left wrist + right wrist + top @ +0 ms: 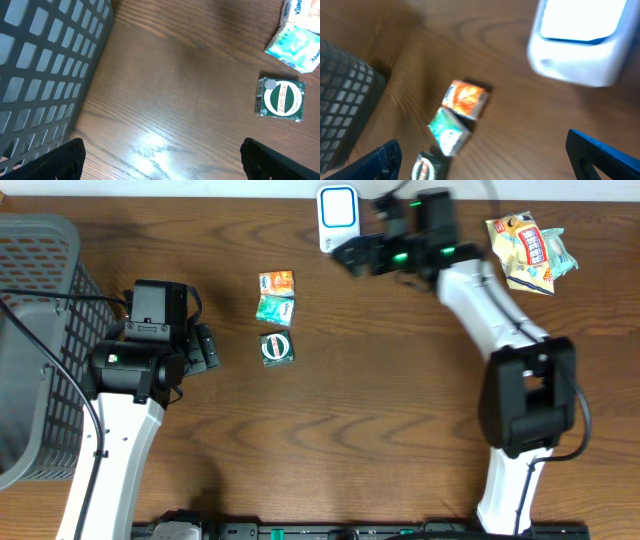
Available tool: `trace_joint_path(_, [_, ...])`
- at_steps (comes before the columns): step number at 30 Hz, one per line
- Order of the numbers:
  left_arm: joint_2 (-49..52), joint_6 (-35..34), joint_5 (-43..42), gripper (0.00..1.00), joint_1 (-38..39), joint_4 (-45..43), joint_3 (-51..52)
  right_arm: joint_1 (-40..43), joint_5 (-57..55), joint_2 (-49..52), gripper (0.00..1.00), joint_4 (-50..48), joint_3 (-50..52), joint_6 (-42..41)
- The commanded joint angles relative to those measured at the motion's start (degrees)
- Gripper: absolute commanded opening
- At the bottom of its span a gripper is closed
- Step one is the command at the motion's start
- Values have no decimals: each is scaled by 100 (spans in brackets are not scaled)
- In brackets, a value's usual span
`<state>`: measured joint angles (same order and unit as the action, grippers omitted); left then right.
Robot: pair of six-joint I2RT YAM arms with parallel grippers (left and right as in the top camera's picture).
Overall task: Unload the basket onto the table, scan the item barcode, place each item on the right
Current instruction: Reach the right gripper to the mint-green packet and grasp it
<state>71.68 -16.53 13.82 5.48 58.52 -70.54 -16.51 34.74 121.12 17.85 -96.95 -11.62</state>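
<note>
Three small items lie in a column mid-table: an orange packet (276, 281), a teal packet (275, 309) and a dark green box (277, 348). A barcode shows on the green box. A white scanner with a blue frame (338, 216) stands at the far edge. My left gripper (205, 348) is open, empty and well above bare wood to the left of the green box (281, 98). My right gripper (352, 255) is open and empty, hovering just in front of the scanner (580, 42). It looks down on the orange packet (466, 99) and the teal packet (449, 131).
A grey mesh basket (40, 330) fills the left side, close beside my left arm, and its wall (45, 65) shows in the left wrist view. A yellow snack bag (528, 250) lies at the far right.
</note>
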Motion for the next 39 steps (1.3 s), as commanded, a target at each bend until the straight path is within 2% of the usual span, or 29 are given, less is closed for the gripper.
trace_joint_path(1, [17, -28, 15, 98, 11, 15, -83, -636, -1172, 162, 97, -50, -9, -715])
trace_joint_path(6, [17, -28, 17, 98, 11, 15, -83, -1285, -1941, 393, 93, -109, -9, -1414])
trace_joint_path(9, [17, -28, 15, 97, 11, 15, -83, -1484, -2144, 584, 82, -223, -9, -1475])
trace_joint_path(12, [17, -28, 15, 98, 11, 15, -83, -1624, -2343, 796, 79, -358, -9, -1432])
trace_joint_path(13, [17, -28, 17, 98, 11, 17, -83, -1655, -2376, 866, 77, -428, -9, -1353])
trace_joint_path(15, [17, -28, 15, 98, 11, 15, -83, -1694, -2371, 1034, 63, -579, -9, -1106])
trace_joint_path(18, [17, -28, 15, 98, 11, 17, -83, -1720, -2350, 1292, 50, -717, -9, -1060])
trace_joint_path(21, [17, -26, 15, 98, 11, 15, -83, -1731, -2321, 1458, 47, -730, -9, -1054])
trace_joint_path(27, [17, -28, 15, 98, 11, 15, -83, -1727, -2323, 1438, 25, -446, -11, -531])
trace_joint_path(31, [17, -28, 15, 98, 11, 15, -83, -1641, -2328, 1174, 24, 205, -11, -455])
trace_joint_path(35, [17, -28, 15, 98, 11, 17, -83, -1508, -2586, 691, 22, 1263, -11, -455])
trace_joint_path(39, [17, -28, 15, 98, 11, 15, -83, -1423, -3346, 129, 36, 2627, -11, -413])
